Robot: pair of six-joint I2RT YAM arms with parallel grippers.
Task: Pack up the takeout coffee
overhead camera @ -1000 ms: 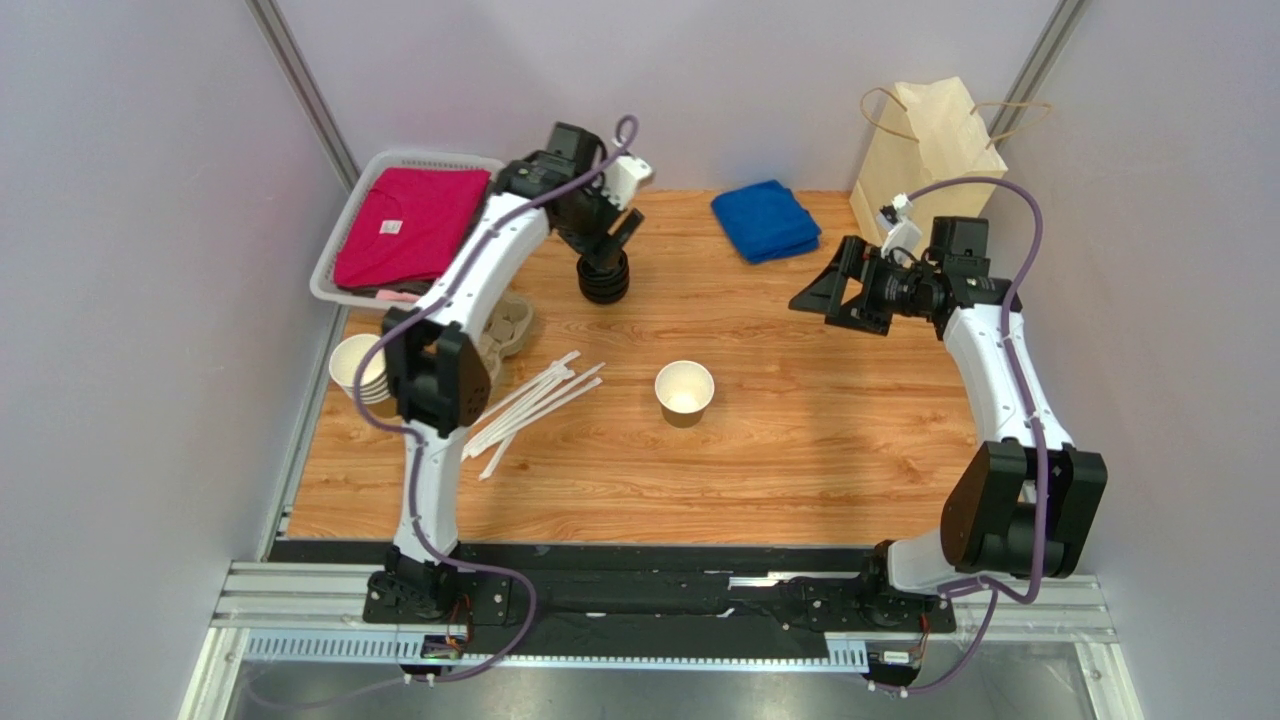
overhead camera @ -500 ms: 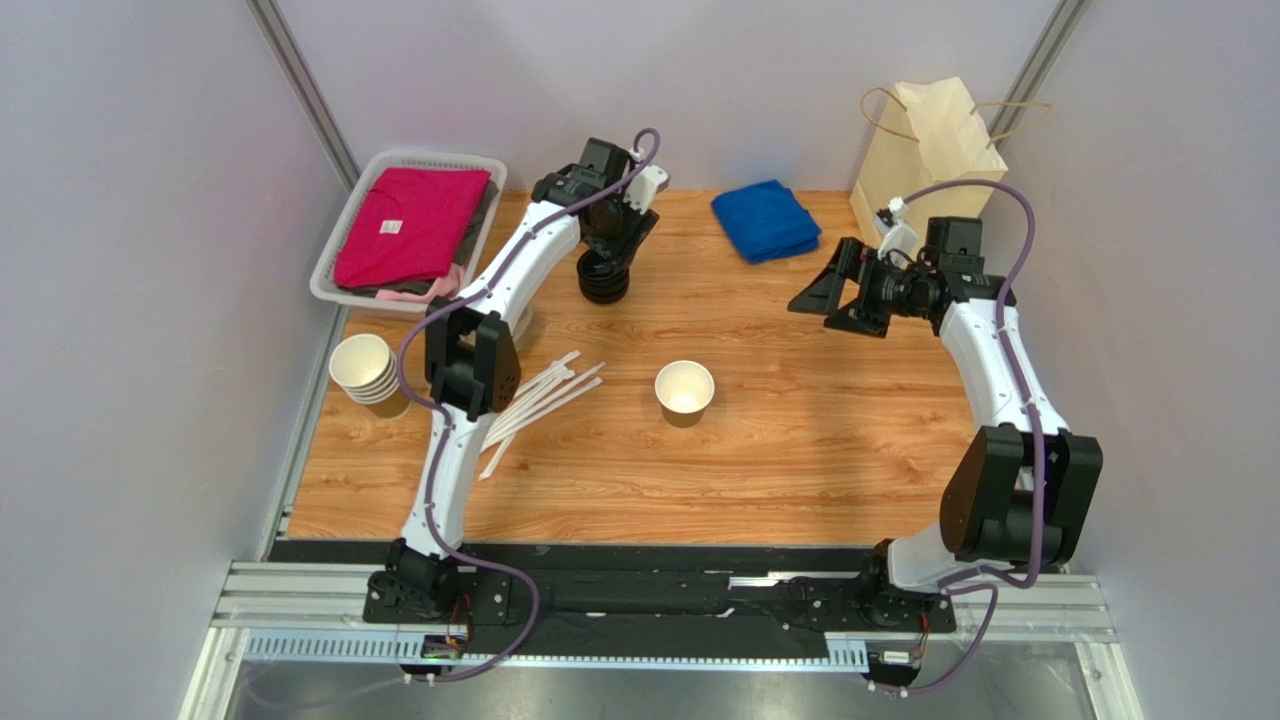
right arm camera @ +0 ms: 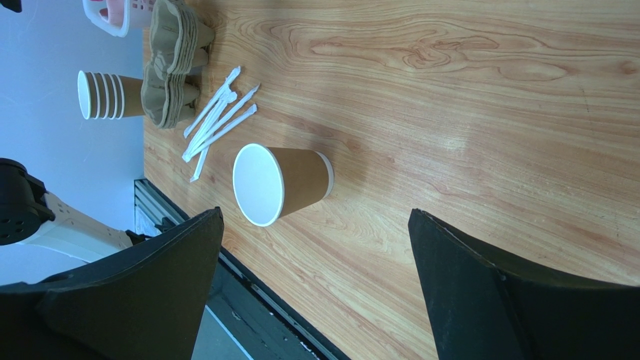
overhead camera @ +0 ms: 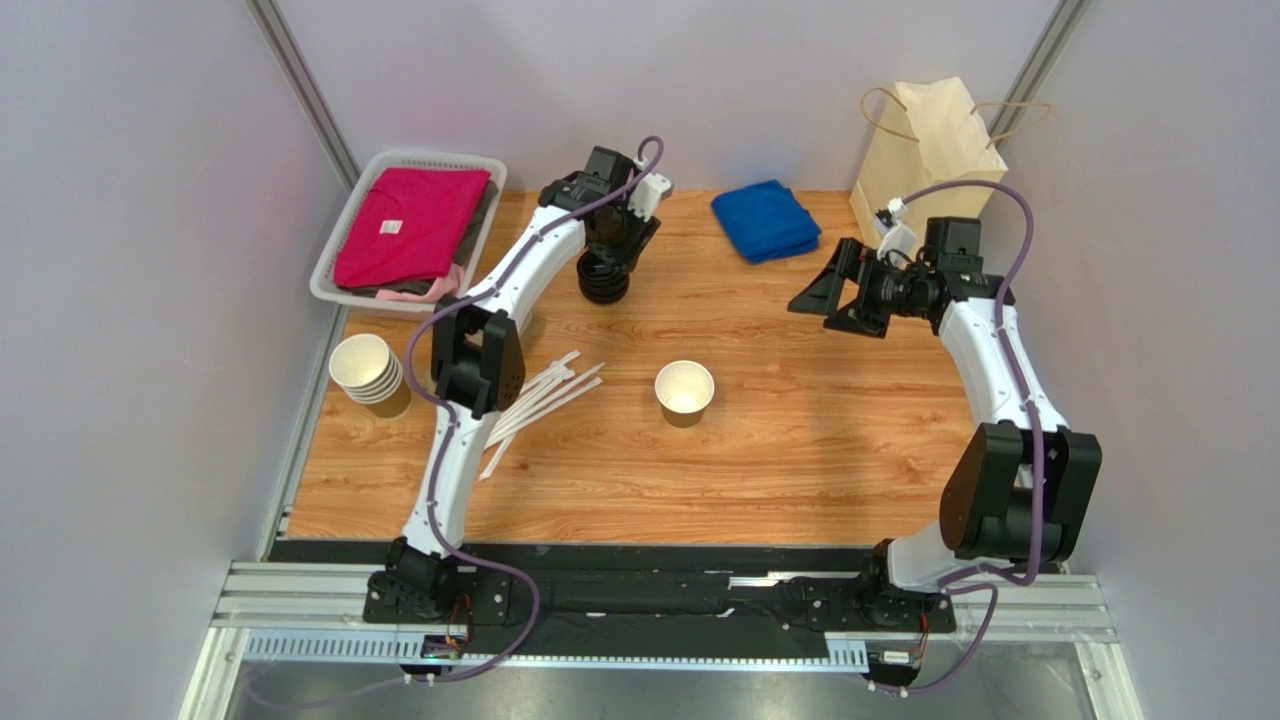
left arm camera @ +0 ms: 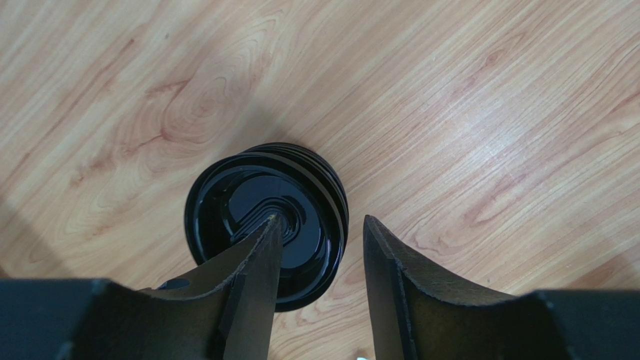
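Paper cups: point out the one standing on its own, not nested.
The lidless cup in the middle of the table, upright, right of the white straws. All the others sit nested in one stack at the left edge.

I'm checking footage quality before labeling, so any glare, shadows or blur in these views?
Top external: even, soft light, sharp, only faint shadows. Left wrist: pale sheen on the stack of black lids, and the left gripper looms dark and slightly soft up close. Right wrist: picture rolled sideways, so the upright paper cup looks tipped; mild sheen on the table.
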